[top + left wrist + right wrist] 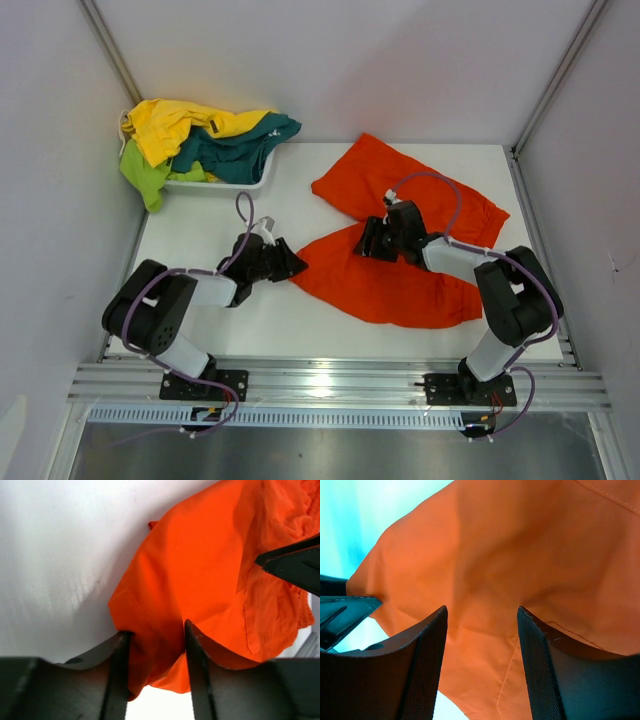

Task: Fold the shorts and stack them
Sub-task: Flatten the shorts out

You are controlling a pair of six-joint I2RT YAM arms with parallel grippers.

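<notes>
Both pincers on orange shorts (400, 292)
L pincer (292, 266) nips left tip, R pincer (368, 240) open over the mid; shorts run left-right btwn them.

The orange shorts (385, 285) are plain bright orange with matching orange stitching, and the desk (230, 320) is white. In the white basket (225, 183) are a plain yellow pair (175, 125) and a teal pair (240, 145). Over its left rim hangs a lime-green pair (143, 175). The left tool (290, 262) and the right tool (368, 240) are black.
</notes>
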